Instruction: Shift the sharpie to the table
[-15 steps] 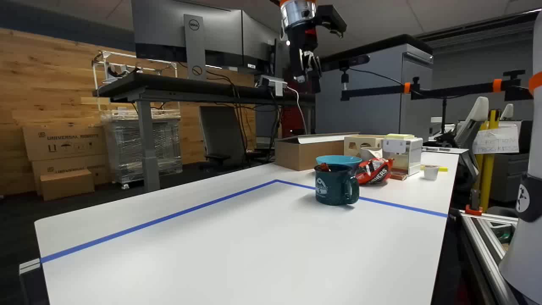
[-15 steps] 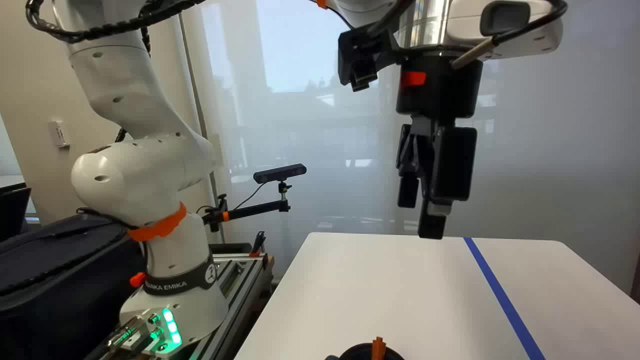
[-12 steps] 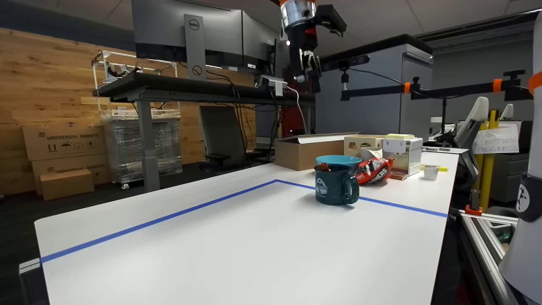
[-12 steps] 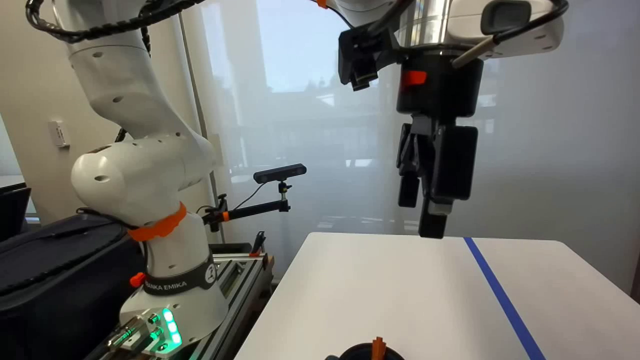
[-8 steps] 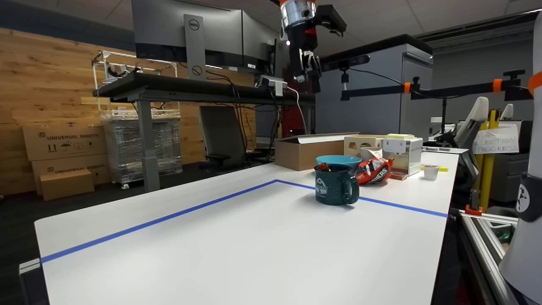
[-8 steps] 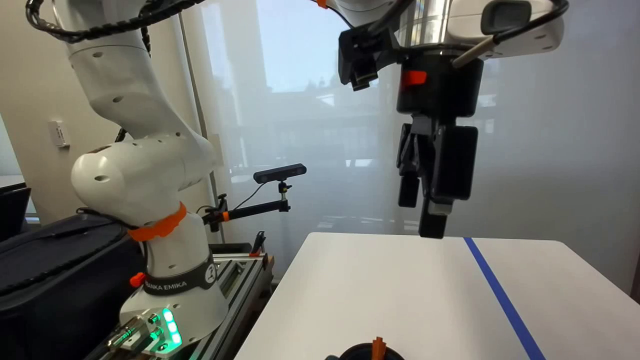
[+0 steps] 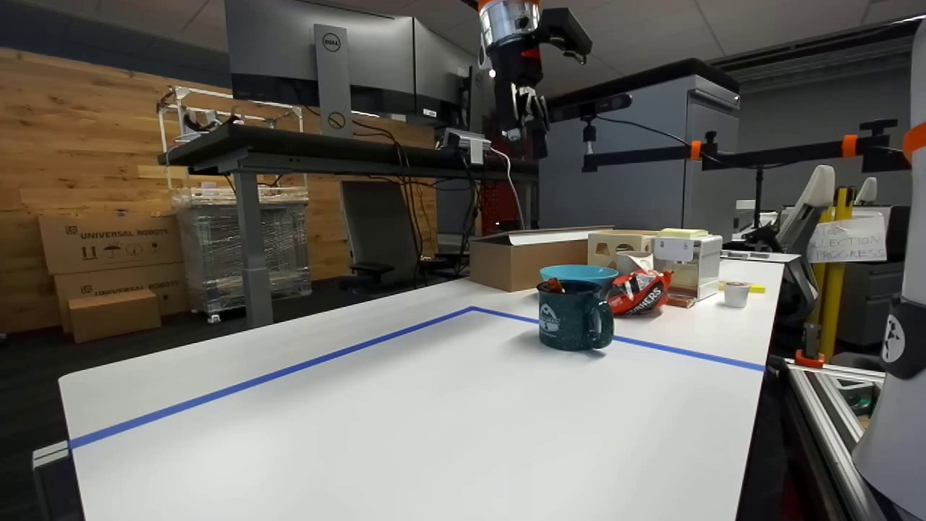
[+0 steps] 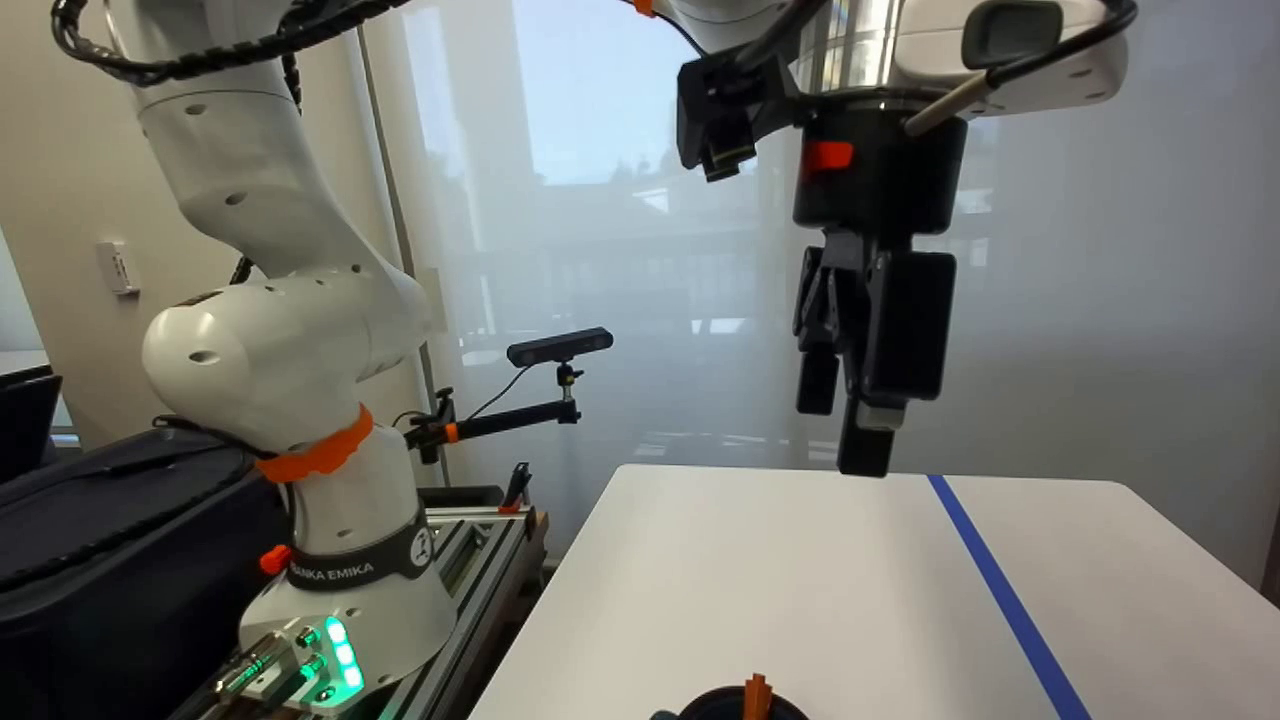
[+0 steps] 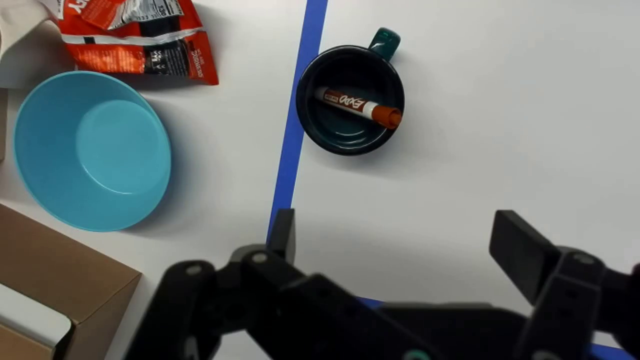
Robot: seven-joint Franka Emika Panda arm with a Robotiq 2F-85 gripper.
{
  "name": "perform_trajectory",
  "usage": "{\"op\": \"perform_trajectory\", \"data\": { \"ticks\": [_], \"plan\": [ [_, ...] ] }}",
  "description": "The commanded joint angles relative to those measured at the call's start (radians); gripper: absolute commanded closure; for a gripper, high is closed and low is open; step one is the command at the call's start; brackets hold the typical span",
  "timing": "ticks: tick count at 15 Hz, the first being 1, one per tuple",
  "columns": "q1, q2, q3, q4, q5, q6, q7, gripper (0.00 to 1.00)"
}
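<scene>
I saw the slim orange-capped marker (image 9: 358, 105) in a round teal mug (image 7: 566, 329), white table (image 7: 419, 412) not yet reached, black gripper (image 9: 393, 234) spread.

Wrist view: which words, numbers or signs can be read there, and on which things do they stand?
"EXPO": on the marker lying in the teal mug.
"FY", probably: on the red bag, at the picture's edge.
Other print on bag and marker: too small or blurred.

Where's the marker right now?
In the wrist view, upper centre, the marker leans inside the teal mug, orange end up at the rim, with the blue tape line along the mug's left.
</scene>
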Motion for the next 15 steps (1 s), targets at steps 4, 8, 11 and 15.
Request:
{"op": "perform_trajectory", "data": {
  "ticks": [4, 8, 11, 15],
  "plan": [
    [-0.004, 0.0, 0.004, 0.001, 0.001, -0.002, -0.001, 0.0],
    [-0.004, 0.0, 0.004, 0.001, 0.001, -0.002, -0.001, 0.0],
    [-0.004, 0.0, 0.004, 0.001, 0.001, -0.002, -0.001, 0.0],
    [0.012, -0.03, 0.015, -0.06, -0.065, 0.102, -0.125, 0.0]
  ]
}}
